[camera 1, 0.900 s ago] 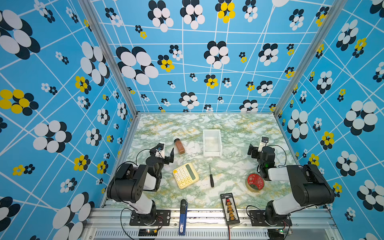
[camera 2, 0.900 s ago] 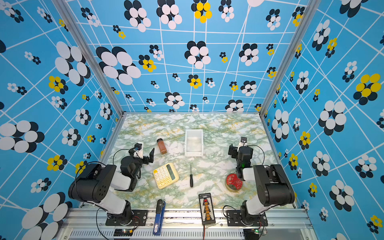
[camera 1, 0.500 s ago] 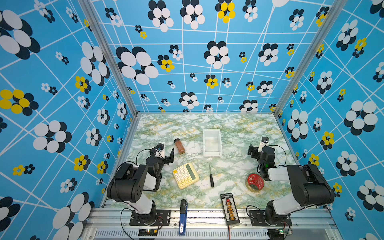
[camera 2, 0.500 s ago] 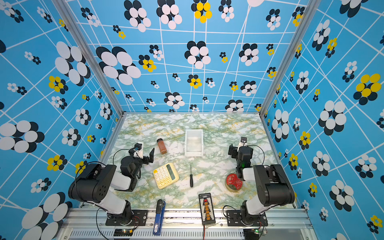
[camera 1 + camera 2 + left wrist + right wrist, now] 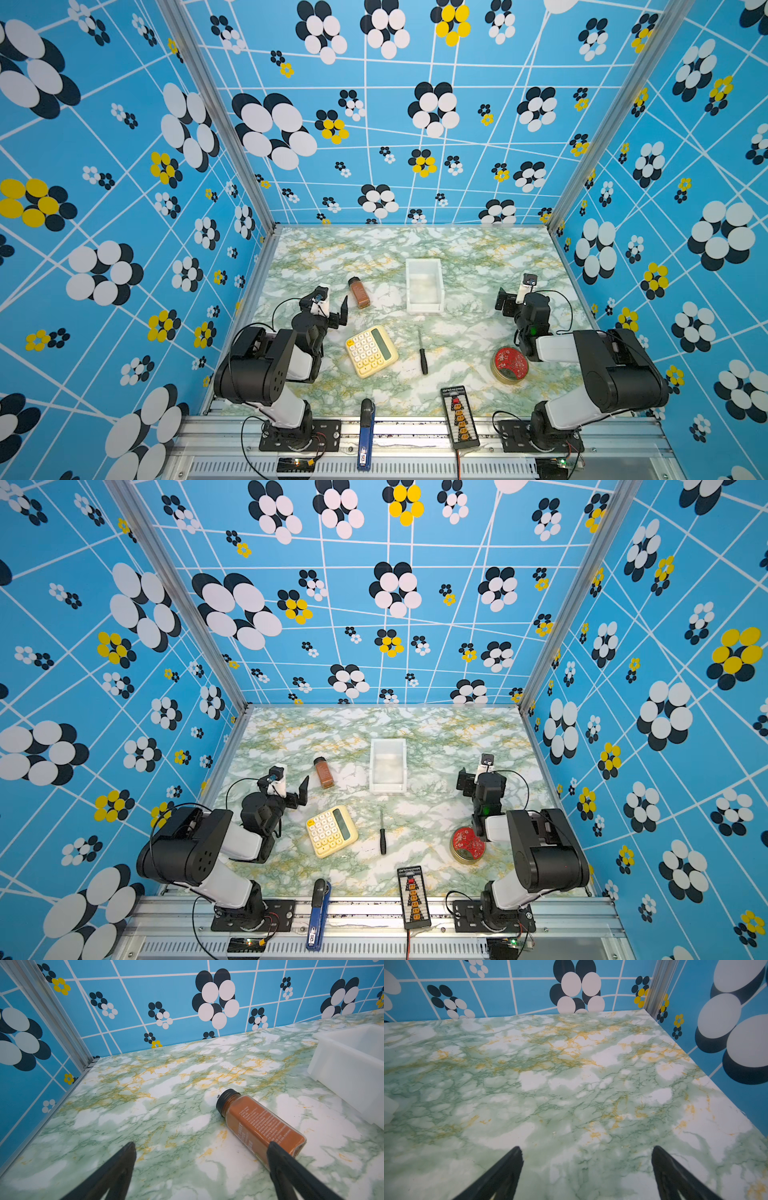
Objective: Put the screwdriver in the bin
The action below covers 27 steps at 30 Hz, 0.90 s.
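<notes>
Nothing has visibly changed

Three walls closed the space in both top views: a back wall (image 5: 395,124) across the upper middle of the frame and a side wall (image 5: 104,208) at each edge. All carried the same bright blue print, crossed by thin white lines and scattered with flowers of white, black and yellow ovals. Silver metal posts (image 5: 222,124) ran up the two back corners. The tabletop (image 5: 478,266), lower middle, was glossy green-and-white marble with yellow veins. A grey metal rail (image 5: 415,428) edged it along the bottom. Light was even, shadows soft.
</notes>
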Tool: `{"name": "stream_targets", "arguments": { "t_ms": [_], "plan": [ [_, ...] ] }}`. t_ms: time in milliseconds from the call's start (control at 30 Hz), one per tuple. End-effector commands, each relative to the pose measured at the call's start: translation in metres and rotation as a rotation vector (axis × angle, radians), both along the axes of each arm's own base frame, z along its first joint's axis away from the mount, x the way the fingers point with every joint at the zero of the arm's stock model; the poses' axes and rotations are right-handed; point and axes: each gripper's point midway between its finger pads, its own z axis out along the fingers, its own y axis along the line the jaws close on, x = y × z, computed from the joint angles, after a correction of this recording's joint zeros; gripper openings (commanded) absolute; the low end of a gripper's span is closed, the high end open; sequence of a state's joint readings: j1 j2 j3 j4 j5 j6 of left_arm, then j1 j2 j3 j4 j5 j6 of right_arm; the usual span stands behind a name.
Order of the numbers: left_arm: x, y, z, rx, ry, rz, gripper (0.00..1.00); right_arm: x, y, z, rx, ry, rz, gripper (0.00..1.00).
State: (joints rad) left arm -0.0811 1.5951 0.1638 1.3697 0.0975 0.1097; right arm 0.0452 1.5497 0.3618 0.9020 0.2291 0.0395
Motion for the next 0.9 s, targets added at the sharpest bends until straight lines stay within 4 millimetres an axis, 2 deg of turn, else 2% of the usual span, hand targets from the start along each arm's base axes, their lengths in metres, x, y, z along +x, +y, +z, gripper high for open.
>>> {"name": "stream_targets", "arguments": {
  "t_ms": [0,467,533,700,767,867],
  "plan": [
    [-0.002,-0.003,0.0,0.011,-0.008,-0.017,0.99,0.007,-0.001,0.01,-0.003,-0.027,0.004,0.99],
    [-0.002,-0.003,0.001,0.006,-0.01,-0.024,0.99,0.007,-0.003,0.011,0.004,-0.029,-0.004,0.99],
    [-0.002,-0.004,0.003,0.007,-0.009,-0.03,0.99,0.008,-0.005,0.022,0.0,-0.042,-0.016,0.98],
    [-0.002,-0.008,0.02,-0.002,0.093,-0.049,0.99,-0.005,-0.017,0.069,0.01,0.007,-0.111,0.97],
    [-0.002,-0.015,0.026,0.013,0.166,-0.094,0.99,-0.01,-0.012,0.079,0.058,0.057,-0.112,0.96],
    [-0.006,-0.02,0.02,0.052,0.25,-0.135,0.99,-0.023,0.001,0.086,0.11,0.139,-0.118,0.97]
  ]
}}
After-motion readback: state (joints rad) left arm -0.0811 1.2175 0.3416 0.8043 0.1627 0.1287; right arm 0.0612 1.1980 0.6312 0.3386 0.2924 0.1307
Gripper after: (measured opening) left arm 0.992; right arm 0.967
